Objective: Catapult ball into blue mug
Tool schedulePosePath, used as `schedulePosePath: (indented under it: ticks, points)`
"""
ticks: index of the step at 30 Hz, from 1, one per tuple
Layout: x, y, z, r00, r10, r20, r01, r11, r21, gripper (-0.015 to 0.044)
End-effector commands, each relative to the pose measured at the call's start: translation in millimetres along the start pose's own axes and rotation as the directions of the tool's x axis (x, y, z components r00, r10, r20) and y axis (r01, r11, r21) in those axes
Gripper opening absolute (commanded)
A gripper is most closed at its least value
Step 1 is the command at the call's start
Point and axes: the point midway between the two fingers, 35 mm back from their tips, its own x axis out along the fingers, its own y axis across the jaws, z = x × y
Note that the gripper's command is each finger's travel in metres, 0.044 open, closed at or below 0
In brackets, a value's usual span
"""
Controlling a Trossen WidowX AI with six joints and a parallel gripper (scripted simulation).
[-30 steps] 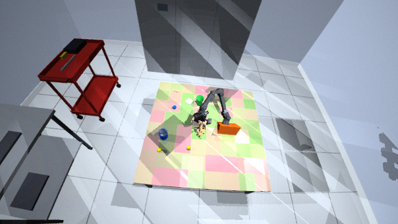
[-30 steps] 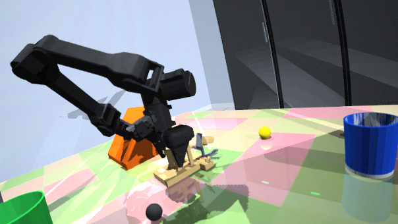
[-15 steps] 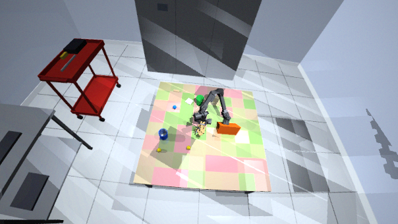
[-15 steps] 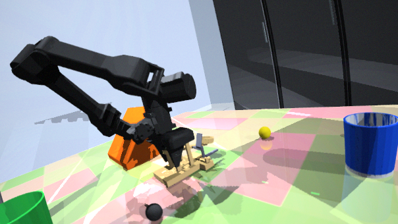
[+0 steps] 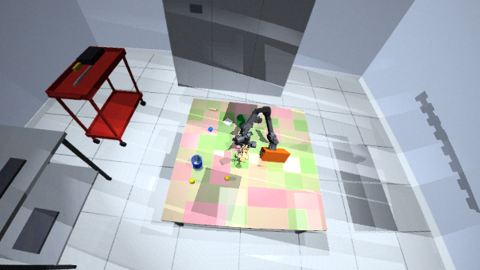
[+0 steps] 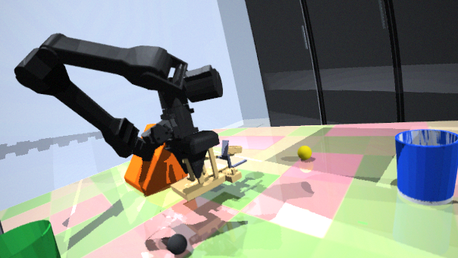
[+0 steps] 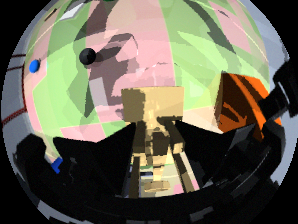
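Note:
The wooden catapult (image 5: pixel 243 154) (image 6: pixel 205 185) (image 7: pixel 152 102) is between the fingers of my gripper (image 6: pixel 199 172) (image 7: pixel 155 125), which is shut on its frame. Its base looks raised a little above the table, with shadow and reflection apart from it. Whether a ball lies in its cup is hidden. The blue mug (image 5: pixel 196 162) (image 6: pixel 426 171) stands upright, well apart from the catapult. A dark ball (image 6: pixel 177 243) (image 7: pixel 87 56) lies on the table. A blue ball (image 5: pixel 210 129) (image 7: pixel 34 66) and two yellow balls (image 5: pixel 191 180) (image 5: pixel 227 178) (image 6: pixel 304 152) also lie there.
An orange wedge-shaped block (image 5: pixel 275 155) (image 6: pixel 152 171) (image 7: pixel 240 102) stands close beside the catapult and the arm. A green mug (image 5: pixel 241 120) (image 6: pixel 30 240) stands toward the table's back. A small white flat piece (image 5: pixel 227 121) lies near it. A red trolley (image 5: pixel 115 113) stands off the table.

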Motion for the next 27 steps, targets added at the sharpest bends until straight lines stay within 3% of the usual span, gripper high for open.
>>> schedulePosePath:
  ticks: [1, 14, 27]
  points:
    - [-17.1, 3.7, -0.3, 1.0, 0.011, -0.012, -0.01, 1.0, 0.009, 0.0]
    - [-22.0, 49.6, -34.1, 1.0, 0.014, -0.011, -0.017, 0.917, -0.399, 0.0]
    - [-19.2, 101.6, -78.5, 1.0, 0.018, -0.01, -0.019, 0.656, -0.754, 0.0]
